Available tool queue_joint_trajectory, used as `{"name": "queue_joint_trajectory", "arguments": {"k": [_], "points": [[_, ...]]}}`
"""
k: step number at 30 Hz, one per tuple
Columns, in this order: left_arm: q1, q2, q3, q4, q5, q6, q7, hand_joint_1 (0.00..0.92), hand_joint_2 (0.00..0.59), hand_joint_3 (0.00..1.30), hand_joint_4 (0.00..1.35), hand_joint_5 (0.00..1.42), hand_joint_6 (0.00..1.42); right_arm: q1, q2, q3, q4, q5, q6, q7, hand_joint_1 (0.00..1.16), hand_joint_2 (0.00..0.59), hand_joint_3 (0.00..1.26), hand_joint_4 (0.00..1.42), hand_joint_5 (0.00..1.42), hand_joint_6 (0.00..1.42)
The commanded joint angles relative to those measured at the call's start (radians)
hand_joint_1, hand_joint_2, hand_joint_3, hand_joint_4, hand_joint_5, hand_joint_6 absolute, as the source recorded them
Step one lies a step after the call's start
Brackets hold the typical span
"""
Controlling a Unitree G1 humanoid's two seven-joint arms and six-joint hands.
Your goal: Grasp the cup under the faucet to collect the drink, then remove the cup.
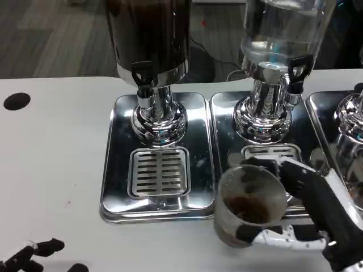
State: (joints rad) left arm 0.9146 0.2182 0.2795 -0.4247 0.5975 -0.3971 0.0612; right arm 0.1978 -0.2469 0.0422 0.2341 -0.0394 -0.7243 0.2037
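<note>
White bench at lower right carries the right hand [309, 218] wrapped around the clear cup [249, 205], likely light, thin, slippery, holding dark drink; best gripped mid-wall, upright.

right hand [303, 218] lower right, fingers wrapped round cup [250, 205]; left hand [34, 255] fingertips at bottom-left edge.
</note>
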Motion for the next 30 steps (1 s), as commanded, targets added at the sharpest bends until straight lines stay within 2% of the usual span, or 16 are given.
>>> {"name": "queue_joint_trajectory", "arguments": {"k": [1,13,21,30], "points": [[-0.007,-0.004,-0.019,-0.026,0.016,0.026,-0.007,0.0,0.148,0.43,0.38,0.48,0.71,0.015,-0.004,-0.024,0.043,0.045,-0.098,0.018,0.81,0.08,0.54,0.56,0.64,0.47],[-0.014,-0.012,-0.045,-0.042,0.043,0.062,0.0,0.004,0.147,0.43,0.38,0.48,0.71,0.032,-0.015,-0.059,0.184,0.07,-0.237,0.058,0.81,0.08,0.54,0.56,0.64,0.47],[-0.014,-0.011,-0.058,-0.057,0.056,0.084,-0.007,0.001,0.152,0.42,0.38,0.48,0.72,0.003,-0.026,-0.099,0.332,0.07,-0.356,0.052,0.81,0.08,0.54,0.56,0.64,0.47],[-0.008,-0.005,-0.069,-0.077,0.069,0.105,-0.009,0.0,0.153,0.42,0.38,0.49,0.73,-0.043,-0.037,-0.14,0.511,0.018,-0.501,0.018,0.81,0.083,0.53,0.56,0.64,0.46]]}}
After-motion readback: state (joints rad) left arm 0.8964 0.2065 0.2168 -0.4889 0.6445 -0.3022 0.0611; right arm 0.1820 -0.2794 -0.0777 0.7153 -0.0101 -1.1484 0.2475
